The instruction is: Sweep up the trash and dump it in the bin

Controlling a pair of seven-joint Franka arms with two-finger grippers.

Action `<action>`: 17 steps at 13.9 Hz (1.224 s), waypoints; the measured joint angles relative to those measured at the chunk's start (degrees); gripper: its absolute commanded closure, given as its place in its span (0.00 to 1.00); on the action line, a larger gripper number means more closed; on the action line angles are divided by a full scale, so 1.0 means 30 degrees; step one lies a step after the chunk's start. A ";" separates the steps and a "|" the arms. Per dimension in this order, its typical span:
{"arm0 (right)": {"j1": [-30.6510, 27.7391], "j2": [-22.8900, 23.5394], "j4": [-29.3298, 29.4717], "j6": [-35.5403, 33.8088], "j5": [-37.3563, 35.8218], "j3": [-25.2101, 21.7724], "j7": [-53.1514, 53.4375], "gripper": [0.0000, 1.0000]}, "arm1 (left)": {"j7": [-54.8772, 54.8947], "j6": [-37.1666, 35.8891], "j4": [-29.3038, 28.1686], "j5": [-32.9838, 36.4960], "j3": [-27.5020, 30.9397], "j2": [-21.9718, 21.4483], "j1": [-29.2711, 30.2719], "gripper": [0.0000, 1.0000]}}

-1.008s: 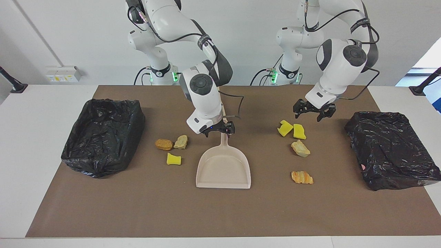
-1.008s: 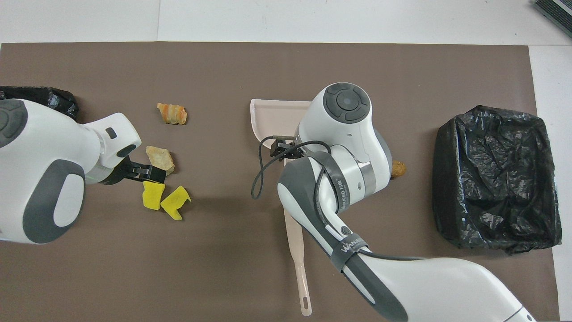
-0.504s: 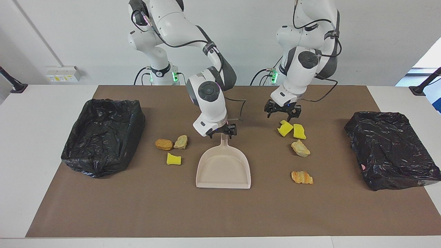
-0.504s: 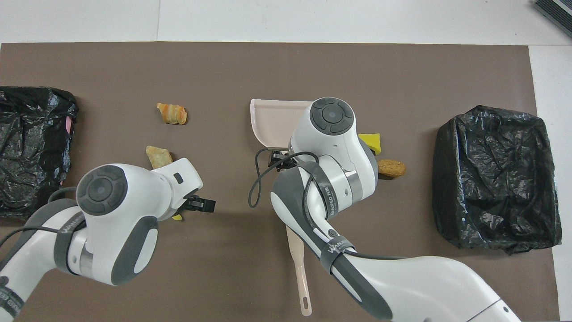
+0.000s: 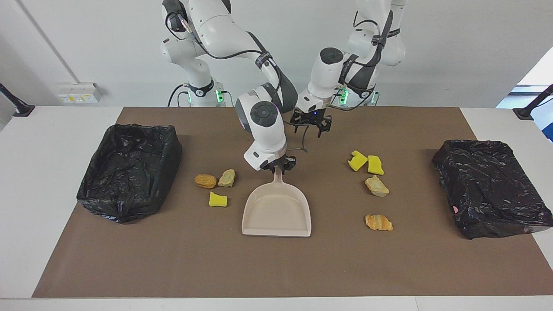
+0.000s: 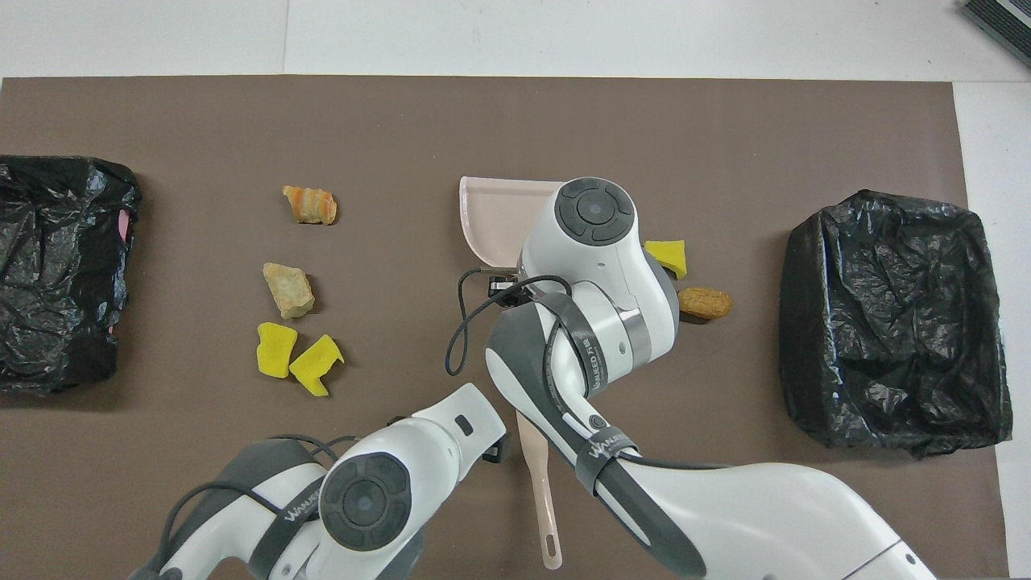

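The beige dustpan [image 5: 276, 211] lies mid-mat, its handle pointing toward the robots. My right gripper [image 5: 277, 167] is shut on that handle. The left gripper [image 5: 312, 126] hangs open over the mat nearer the robots, beside the beige brush [image 6: 538, 483], holding nothing. The trash lies in two groups. An orange lump [image 5: 205, 180], a tan lump [image 5: 227, 177] and a yellow sponge piece [image 5: 217, 199] sit beside the dustpan toward the right arm's end. Two yellow sponge pieces [image 5: 357, 160], a tan lump [image 5: 376, 186] and a striped orange lump [image 5: 379, 222] sit toward the left arm's end.
A bin lined with a black bag [image 5: 129, 170] stands at the right arm's end of the brown mat [image 5: 276, 268]. A second black-lined bin [image 5: 492, 185] stands at the left arm's end. The brush handle reaches the mat's edge nearest the robots.
The left arm swung from above the two yellow sponge pieces to the middle, close to the robots. The right gripper closed on the dustpan handle, and the pan shifted slightly toward the right arm's end.
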 measured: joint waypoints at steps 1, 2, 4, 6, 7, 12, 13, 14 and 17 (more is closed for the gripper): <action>-0.0089 -0.0001 0.0008 -0.0044 0.0000 -0.0006 -0.0085 1.00 | -0.0818 0.0551 -0.0159 0.0000 0.0004 0.0042 -0.0613 0.00; -0.0193 -0.0003 0.0029 -0.0124 -0.0001 -0.0009 -0.0436 1.00 | -0.1588 0.1175 -0.0303 -0.0001 0.0009 0.0096 -0.1125 0.00; -0.0445 -0.0009 0.0107 -0.0451 -0.0001 -0.0032 -0.1828 1.00 | -0.2842 0.2121 -0.0437 -0.0001 0.0016 0.0206 -0.1962 0.00; -0.0992 -0.0011 0.0168 -0.0594 0.0000 -0.0049 -0.3898 1.00 | -0.3326 0.2343 -0.0432 -0.0001 0.0014 0.0334 -0.2731 0.00; -0.1305 -0.0024 0.0212 -0.0601 0.0003 -0.0053 -0.5371 1.00 | -0.3471 0.2376 -0.0385 -0.0001 0.0008 0.0427 -0.3007 0.00; -0.3979 -0.0753 0.0453 -0.1489 0.0021 -0.0183 -1.3305 1.00 | -0.5407 0.2281 0.0536 -0.0002 0.0013 0.1861 -0.4364 0.00; -0.4601 -0.0921 0.0473 -0.1819 0.0021 -0.0202 -1.4752 1.00 | -0.5951 0.2141 0.0901 -0.0002 -0.0006 0.2235 -0.4493 0.00; -0.5140 -0.1055 0.0491 -0.2166 0.0020 -0.0217 -1.6023 1.00 | -0.6498 0.1972 0.1275 -0.0001 -0.0005 0.2580 -0.4649 0.00; -0.5744 -0.1172 0.0614 -0.2484 -0.0358 -0.0241 -1.9468 1.00 | -0.7255 0.1251 0.1969 0.0003 0.0001 0.3062 -0.4895 0.11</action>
